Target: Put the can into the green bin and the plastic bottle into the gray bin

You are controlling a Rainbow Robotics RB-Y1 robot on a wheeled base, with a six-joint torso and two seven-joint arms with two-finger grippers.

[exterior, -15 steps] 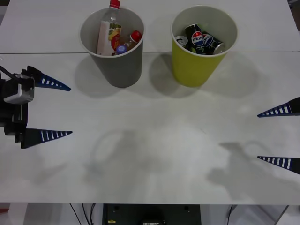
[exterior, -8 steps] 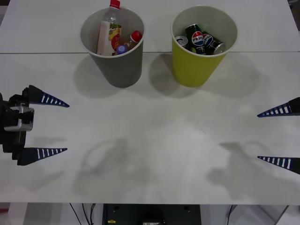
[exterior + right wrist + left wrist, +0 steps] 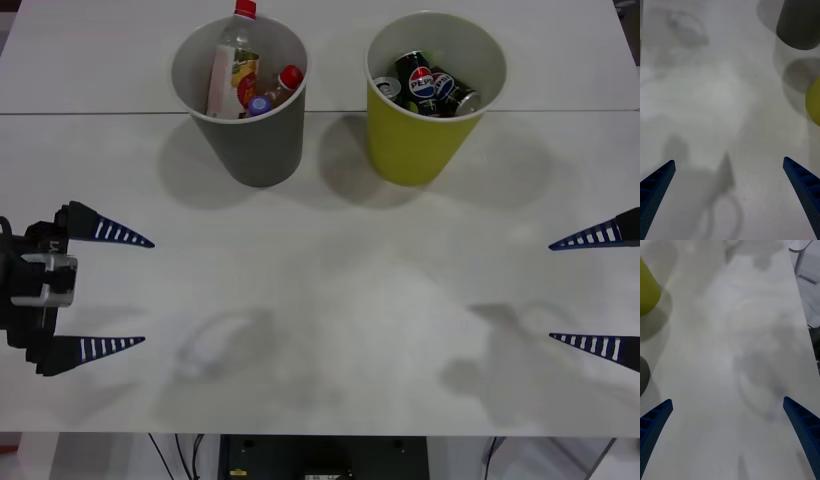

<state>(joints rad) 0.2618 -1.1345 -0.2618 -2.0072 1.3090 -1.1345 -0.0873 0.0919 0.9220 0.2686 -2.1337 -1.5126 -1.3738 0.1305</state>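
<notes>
Cans (image 3: 432, 85) were seen in the green bin (image 3: 415, 150), bottles (image 3: 232, 70) in the gray bin (image 3: 255, 150) — both grippers (image 3: 98, 290) (image 3: 598, 290) spread empty; retreat best kept clear of bins.

Dark aluminium cans (image 3: 432, 85) sit inside the yellow-green cup-shaped bin (image 3: 420, 145), plastic bottles (image 3: 232, 68) fill the gray cup-shaped bin (image 3: 255, 140); both blue-fingered grippers, left (image 3: 115, 290) and right (image 3: 598, 290), hang spread wide.

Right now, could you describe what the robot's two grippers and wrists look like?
The left gripper has two long, tapering dark-blue fingers with pale rib marks, narrowing to sharp points. They are mounted on a black wrist block with a pale gray housing. The right gripper has the same blue, ribbed, pointed fingers; its wrist lies beyond the picture's edge.
</notes>
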